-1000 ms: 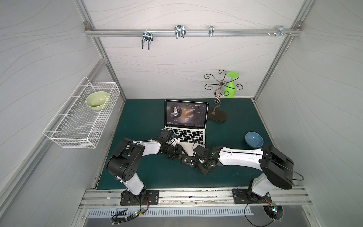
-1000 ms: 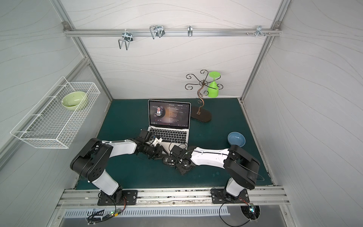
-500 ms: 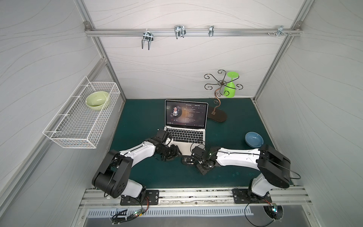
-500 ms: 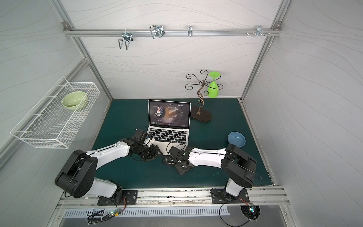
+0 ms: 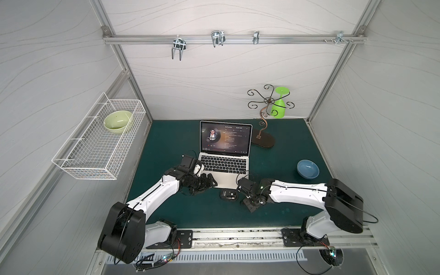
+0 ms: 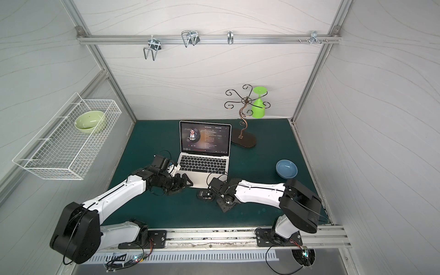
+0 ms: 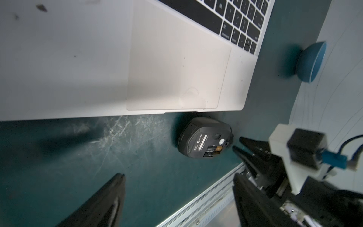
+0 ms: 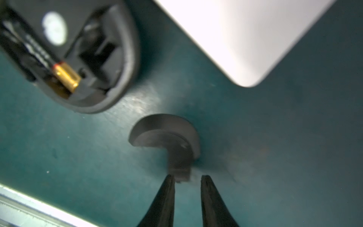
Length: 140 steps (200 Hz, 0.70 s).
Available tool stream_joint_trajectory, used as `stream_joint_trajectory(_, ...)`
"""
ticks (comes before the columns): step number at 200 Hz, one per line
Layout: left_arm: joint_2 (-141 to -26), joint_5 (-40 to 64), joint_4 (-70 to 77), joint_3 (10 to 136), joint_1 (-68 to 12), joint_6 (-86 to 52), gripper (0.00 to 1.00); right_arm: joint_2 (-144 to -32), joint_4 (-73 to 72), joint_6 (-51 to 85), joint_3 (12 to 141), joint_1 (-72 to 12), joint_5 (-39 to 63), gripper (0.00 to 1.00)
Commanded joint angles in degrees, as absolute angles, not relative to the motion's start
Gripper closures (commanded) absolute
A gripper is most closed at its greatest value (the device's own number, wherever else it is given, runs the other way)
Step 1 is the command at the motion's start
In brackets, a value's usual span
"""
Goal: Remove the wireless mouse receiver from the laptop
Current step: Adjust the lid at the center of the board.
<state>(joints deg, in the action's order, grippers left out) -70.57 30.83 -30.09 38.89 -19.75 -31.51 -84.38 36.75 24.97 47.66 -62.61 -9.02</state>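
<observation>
Silver matte laptop, lid up and dark screen lit, sits mid-mat toward the back wall on a scuffed teal mat. A black plastic mouse lies belly-up just off its front edge, apart from it.

Both wrist views show the mouse's open bay with a gold-capped battery, and the right one a grey crescent cover flat on the mat. In both top views the right wrist hides the cover.

Right gripper: jaws nearly together, cover's tab at the tips, a sliver of gap beside it, not clamped.

Left gripper: spread wide, empty, by the laptop's front-left corner.

Glazed blue bowl on the right, well apart.
</observation>
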Motion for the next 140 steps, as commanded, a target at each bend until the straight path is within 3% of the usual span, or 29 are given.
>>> stream_joint_trajectory(1,-69.54,32.4,-28.68,41.48,-19.42,-30.5,0.01,-77.09,37.88,24.73,46.02,-55.51,-4.04,0.73)
stream_joint_trajectory(30,-70.43,34.33,-27.55,42.09,-19.42,-30.17,0.01,-69.58,33.42,24.17,43.06,-42.14,9.14,0.72)
stream_joint_trajectory(41,-70.46,35.07,-27.09,42.1,-19.42,-29.74,0.01,-69.0,33.61,22.07,43.53,-41.1,10.63,0.66)
stream_joint_trajectory(52,-70.01,35.46,-26.88,41.79,-19.42,-29.71,0.01,-69.32,34.41,20.18,44.18,-42.59,10.09,0.54)
stream_joint_trajectory(62,-69.32,35.43,-26.9,41.5,-19.42,-29.55,0.01,-69.75,35.08,18.61,44.39,-45.62,7.35,0.51)
stream_joint_trajectory(111,-65.27,33.91,-27.6,39.52,-18.75,-29.69,0.01,-79.63,37.86,17.64,46.02,-59.53,-5.32,0.51)
stream_joint_trajectory(140,-63.67,34.48,-28.45,39.21,-16.94,-29.62,0.01,-85.76,38.63,18.02,48.68,-62.94,-8.02,0.51)
